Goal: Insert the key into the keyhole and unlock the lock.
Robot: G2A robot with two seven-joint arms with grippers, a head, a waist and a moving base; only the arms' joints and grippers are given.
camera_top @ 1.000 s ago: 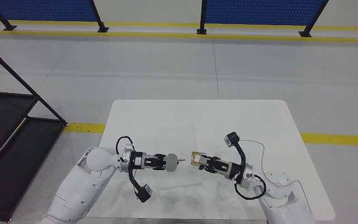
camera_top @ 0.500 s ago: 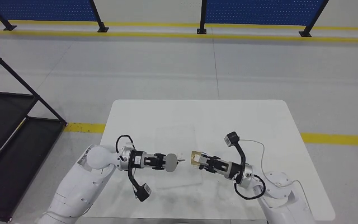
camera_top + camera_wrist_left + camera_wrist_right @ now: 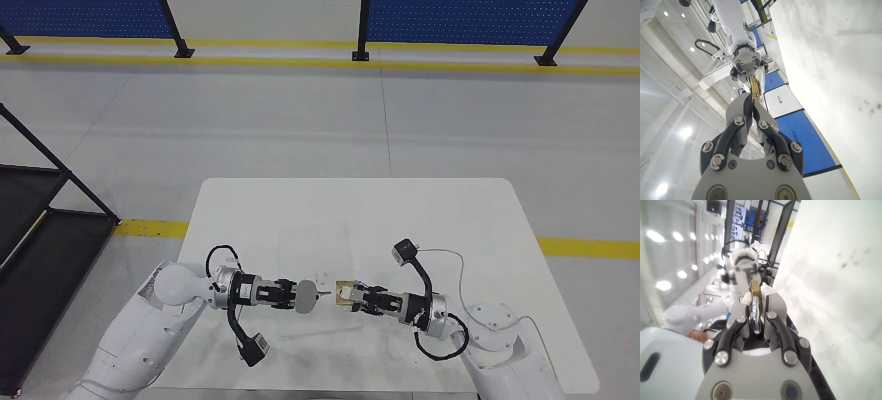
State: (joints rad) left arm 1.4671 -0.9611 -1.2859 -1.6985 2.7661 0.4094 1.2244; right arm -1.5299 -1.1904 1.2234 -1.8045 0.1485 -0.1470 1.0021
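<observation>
Overhead, key point(image 3: 322, 294) sits just beside lock point(image 3: 346, 294); left wrist view reveals keyhole point(image 3: 755, 94).

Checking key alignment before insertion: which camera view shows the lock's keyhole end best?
The left wrist view: it looks straight at the keyhole end of the lock. The right wrist view shows its shackle and brass body from behind; the top view, a small brass block from above.

Short dark printed word with a small logo on white panel point(image 3: 779, 99), similar word in dark lettering on blue panel point(image 3: 795, 136), small white printed tag point(image 3: 715, 56), too small to read
</observation>
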